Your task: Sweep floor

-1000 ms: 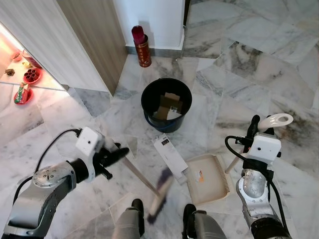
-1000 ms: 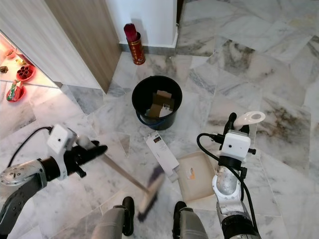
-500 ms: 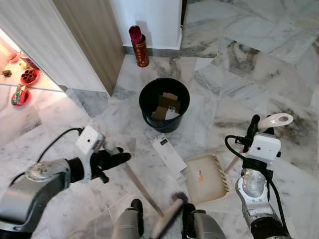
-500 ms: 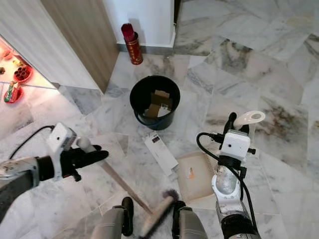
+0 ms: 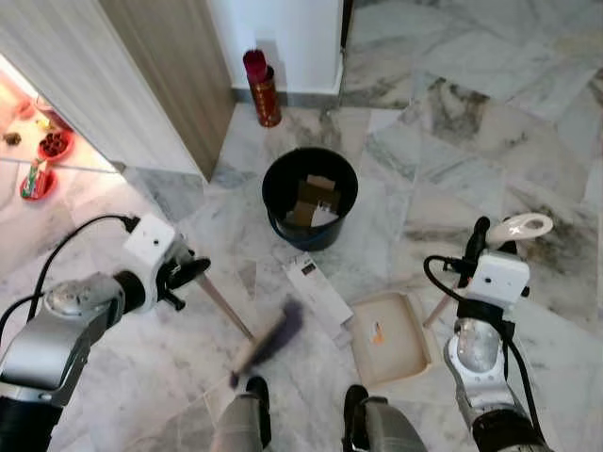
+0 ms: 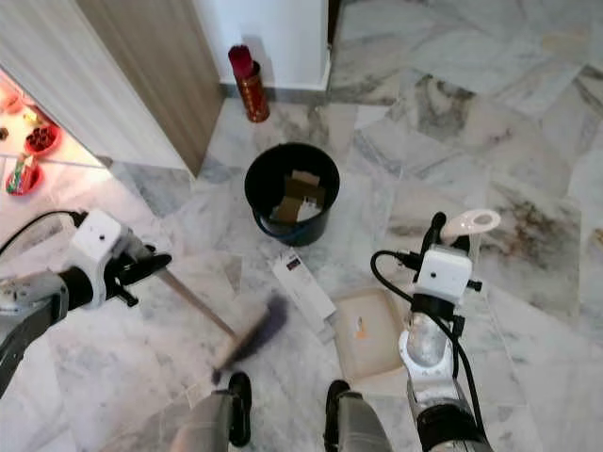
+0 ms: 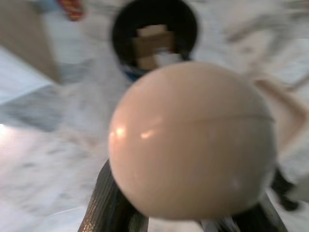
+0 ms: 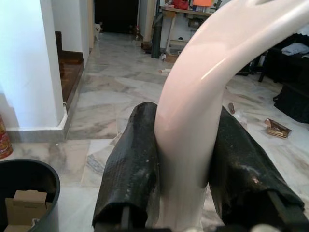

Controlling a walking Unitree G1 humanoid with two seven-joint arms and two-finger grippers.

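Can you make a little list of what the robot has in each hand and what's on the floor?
left gripper: shut on the broom handle
right gripper: shut on the dustpan handle
broom head: blurred, low by the robot's feet
box: flat on the floor, beside the dustpan
bucket: black, cardboard inside
red can: by the wall

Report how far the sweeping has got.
Done: the black round bucket already holds cardboard scraps. In hand: the left gripper holds the wooden-handled broom, its head blurred mid-stroke on the marble floor; the right gripper is shut on the beige plastic dustpan, which carries one small scrap. Left: the flat white carton lies on the floor between bucket and dustpan.
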